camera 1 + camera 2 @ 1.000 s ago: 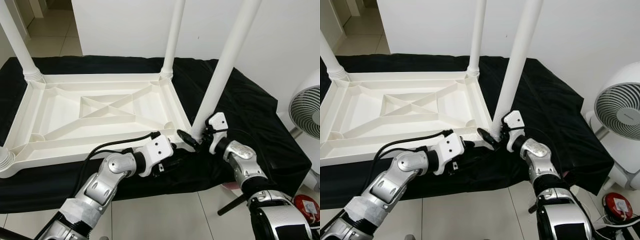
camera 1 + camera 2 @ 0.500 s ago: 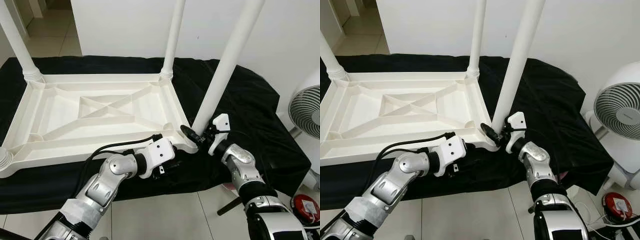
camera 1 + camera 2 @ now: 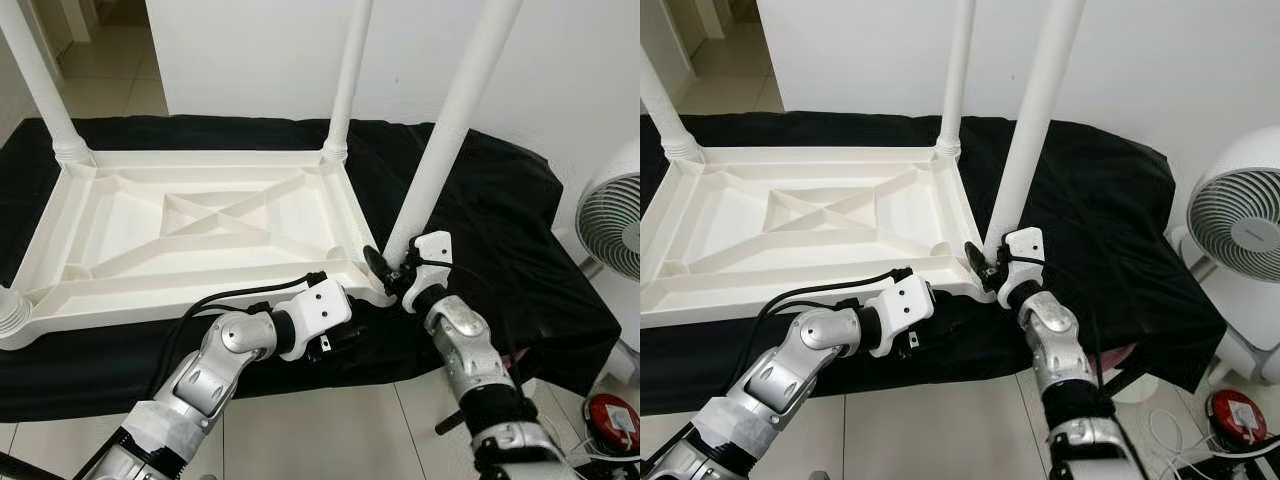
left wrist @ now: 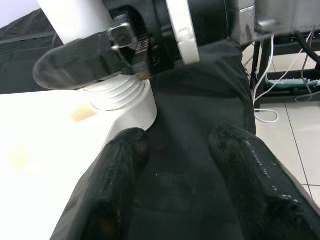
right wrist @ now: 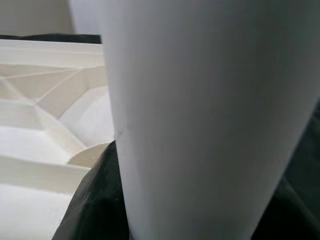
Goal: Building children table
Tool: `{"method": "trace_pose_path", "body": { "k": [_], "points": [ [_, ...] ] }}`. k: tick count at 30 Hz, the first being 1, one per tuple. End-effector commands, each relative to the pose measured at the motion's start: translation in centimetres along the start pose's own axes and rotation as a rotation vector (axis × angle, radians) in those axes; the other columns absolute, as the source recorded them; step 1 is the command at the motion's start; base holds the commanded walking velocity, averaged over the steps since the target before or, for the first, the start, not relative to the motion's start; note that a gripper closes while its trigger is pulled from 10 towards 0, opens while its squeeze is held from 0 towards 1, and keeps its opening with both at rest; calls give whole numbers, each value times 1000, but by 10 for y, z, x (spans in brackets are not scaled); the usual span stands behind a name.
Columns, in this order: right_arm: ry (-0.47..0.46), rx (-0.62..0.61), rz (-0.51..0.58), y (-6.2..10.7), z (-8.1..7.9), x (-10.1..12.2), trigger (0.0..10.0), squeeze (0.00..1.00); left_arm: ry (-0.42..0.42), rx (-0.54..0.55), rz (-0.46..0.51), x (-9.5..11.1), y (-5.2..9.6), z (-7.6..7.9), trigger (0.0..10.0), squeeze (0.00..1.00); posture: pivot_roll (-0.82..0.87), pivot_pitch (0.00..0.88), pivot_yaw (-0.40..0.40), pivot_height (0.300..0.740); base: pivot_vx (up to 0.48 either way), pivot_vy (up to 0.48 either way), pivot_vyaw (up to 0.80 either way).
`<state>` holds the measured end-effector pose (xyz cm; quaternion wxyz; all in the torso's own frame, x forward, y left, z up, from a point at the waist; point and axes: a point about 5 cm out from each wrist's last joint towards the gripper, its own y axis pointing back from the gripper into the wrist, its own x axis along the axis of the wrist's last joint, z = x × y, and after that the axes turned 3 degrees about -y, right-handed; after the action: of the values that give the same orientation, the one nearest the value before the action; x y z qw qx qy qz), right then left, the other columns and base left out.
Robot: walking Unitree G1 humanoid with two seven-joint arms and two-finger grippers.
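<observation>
A white plastic children's table (image 3: 70, 235) lies upside down on a black cloth, its ribbed underside facing up. Legs stand upright at its corners. My right gripper (image 3: 392, 268) is shut on the base of the near right leg (image 3: 440, 160), just above the ribbed collar (image 4: 122, 97). In the right wrist view the leg (image 5: 200, 110) sits between black fingers (image 5: 95, 200). My left gripper (image 4: 175, 150) is open, low against the cloth just in front of that same table corner, its fingers (image 4: 107, 190) holding nothing.
The far right leg (image 3: 348, 70) and far left leg (image 3: 40, 85) rise out of view. A white fan (image 3: 610, 225) stands on the right, with a red object (image 3: 612, 412) and cables on the tiled floor. A white wall lies behind.
My right forearm has swung in toward the left while its gripper stays on the leg's base. The left gripper has barely moved.
</observation>
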<state>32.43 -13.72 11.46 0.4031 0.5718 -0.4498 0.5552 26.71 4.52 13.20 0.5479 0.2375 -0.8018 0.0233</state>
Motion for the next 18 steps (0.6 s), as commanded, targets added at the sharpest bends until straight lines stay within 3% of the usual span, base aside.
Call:
{"method": "trace_pose_path", "body": {
  "k": [1,7,10,11,18],
  "points": [
    [-12,-175,-120,12,6,-21,10000,0,-11,3,-8,0,-3,0,10000,0,-70,0,-63,740,0,0,0],
    [-41,-327,-139,16,-6,-24,10000,0,-16,10,-11,0,-4,-3,10000,0,-59,0,-71,740,0,0,0],
    [-60,-327,-122,15,-14,-21,10000,0,-21,22,-14,0,-3,-5,10000,0,-56,0,-72,740,0,0,0],
    [-64,-320,-115,15,-16,-19,10000,1000,-22,26,-15,-1,-3,-6,10000,0,-56,0,-71,740,0,0,0],
    [-64,-234,-58,12,-9,-6,10000,1000,-31,36,-17,0,-3,-12,10000,0,-63,0,-64,740,0,0,0]
  ]
}}
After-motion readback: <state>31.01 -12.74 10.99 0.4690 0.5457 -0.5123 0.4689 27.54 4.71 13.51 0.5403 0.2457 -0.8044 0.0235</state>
